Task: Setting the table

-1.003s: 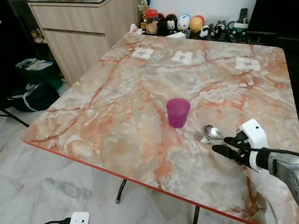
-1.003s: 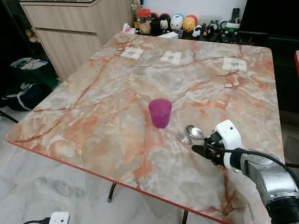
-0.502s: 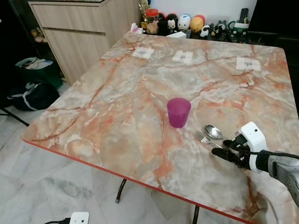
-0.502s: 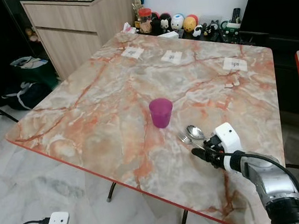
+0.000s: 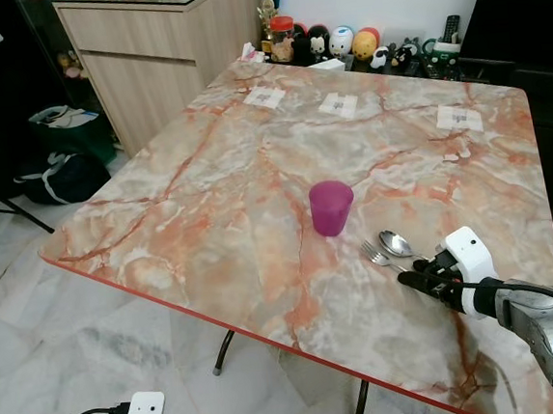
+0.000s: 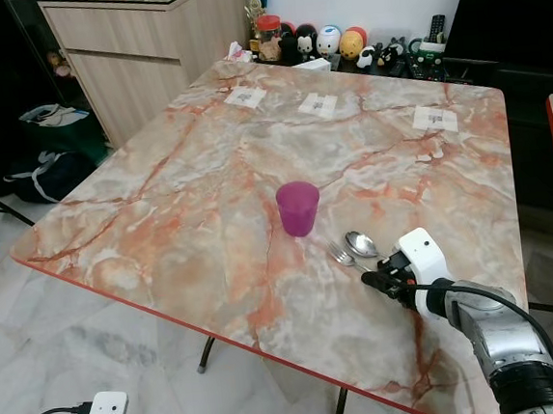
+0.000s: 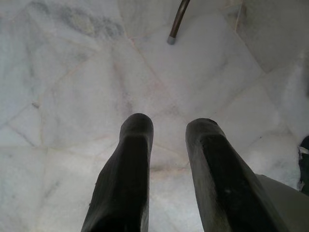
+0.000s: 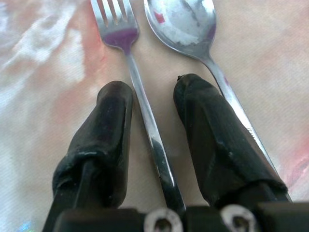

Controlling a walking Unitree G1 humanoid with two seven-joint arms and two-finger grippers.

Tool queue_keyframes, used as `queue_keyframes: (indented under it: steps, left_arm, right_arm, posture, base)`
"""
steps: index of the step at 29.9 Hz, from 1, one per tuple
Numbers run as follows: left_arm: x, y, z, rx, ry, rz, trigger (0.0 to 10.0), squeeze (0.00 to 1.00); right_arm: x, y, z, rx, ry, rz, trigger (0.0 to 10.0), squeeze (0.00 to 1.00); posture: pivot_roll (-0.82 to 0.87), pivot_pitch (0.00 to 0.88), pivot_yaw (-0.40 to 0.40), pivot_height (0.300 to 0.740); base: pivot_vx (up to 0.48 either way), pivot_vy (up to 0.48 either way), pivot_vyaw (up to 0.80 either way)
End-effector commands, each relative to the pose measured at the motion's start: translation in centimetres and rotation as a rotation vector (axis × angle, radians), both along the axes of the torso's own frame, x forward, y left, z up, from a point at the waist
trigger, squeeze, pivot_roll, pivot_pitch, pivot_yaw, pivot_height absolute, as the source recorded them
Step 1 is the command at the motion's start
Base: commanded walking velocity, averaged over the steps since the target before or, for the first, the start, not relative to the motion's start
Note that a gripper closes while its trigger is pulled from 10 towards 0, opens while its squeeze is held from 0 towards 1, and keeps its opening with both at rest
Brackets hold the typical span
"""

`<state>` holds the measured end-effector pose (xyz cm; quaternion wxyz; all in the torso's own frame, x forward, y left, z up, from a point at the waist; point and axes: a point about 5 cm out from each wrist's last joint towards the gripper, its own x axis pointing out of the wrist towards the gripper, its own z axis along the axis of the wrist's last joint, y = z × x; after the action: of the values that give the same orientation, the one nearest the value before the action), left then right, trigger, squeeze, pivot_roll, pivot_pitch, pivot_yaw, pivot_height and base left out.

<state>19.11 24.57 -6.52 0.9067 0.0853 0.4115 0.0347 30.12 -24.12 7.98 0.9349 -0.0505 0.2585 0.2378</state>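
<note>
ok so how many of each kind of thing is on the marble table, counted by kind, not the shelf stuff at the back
cup: 1, purple
fork: 1, its handle between the open fingers of the right claw
spoon: 1, beside the fork
white paper cards: 3, along the far side
total: 6

A magenta cup (image 5: pixel 331 207) and silver fork (image 8: pixel 145 111) sit on the orange-veined marble table (image 5: pixel 208 203).
</note>
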Motion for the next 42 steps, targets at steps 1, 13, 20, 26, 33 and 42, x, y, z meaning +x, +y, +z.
queue_keyframes:
  steps: [1, 13, 20, 26, 33, 42]
  left_arm:
    - [-0.2, 0.3, -0.1, -0.004, 0.009, 0.020, 10.0, 0.00]
    - [-0.2, 0.3, -0.1, -0.006, 0.010, 0.022, 10.0, 0.00]
    - [-0.2, 0.3, -0.1, -0.008, 0.007, 0.023, 10.0, 0.00]
    - [-0.2, 0.2, -0.1, -0.010, 0.007, 0.022, 10.0, 0.00]
    - [-0.2, 0.1, -0.1, -0.012, 0.007, 0.022, 10.0, 0.00]
    - [-0.3, 0.2, -0.1, -0.008, 0.011, 0.024, 10.0, 0.00]
  right_arm:
    - [0.1, 0.3, -0.3, -0.011, 0.013, 0.015, 7.6, 0.00]
    - [0.3, 1.6, -1.1, 0.003, 0.019, 0.072, 10.0, 0.00]
    - [0.2, 2.0, -1.4, 0.013, 0.030, 0.084, 8.4, 0.00]
    - [0.0, 2.2, -2.0, 0.014, 0.043, 0.093, 0.0, 0.00]
    - [-0.1, 2.4, -2.4, -0.002, 0.057, 0.106, 0.0, 0.00]
    - [-0.2, 3.1, -3.0, -0.016, 0.068, 0.131, 0.0, 0.00]
  posture:
    - [0.07, 0.032, -0.005, 0.740]
    - [0.07, 0.035, -0.009, 0.740]
    - [0.08, 0.035, -0.011, 0.740]
    - [0.07, 0.036, -0.013, 0.740]
    - [0.08, 0.035, -0.014, 0.740]
    - [0.08, 0.034, -0.015, 0.740]
  base:
    - [0.000, 0.000, 0.00]
    - [0.000, 0.000, 0.00]
    - [0.000, 0.000, 0.00]
    - [0.000, 0.000, 0.00]
    - [0.000, 0.000, 0.00]
    - [0.000, 0.000, 0.00]
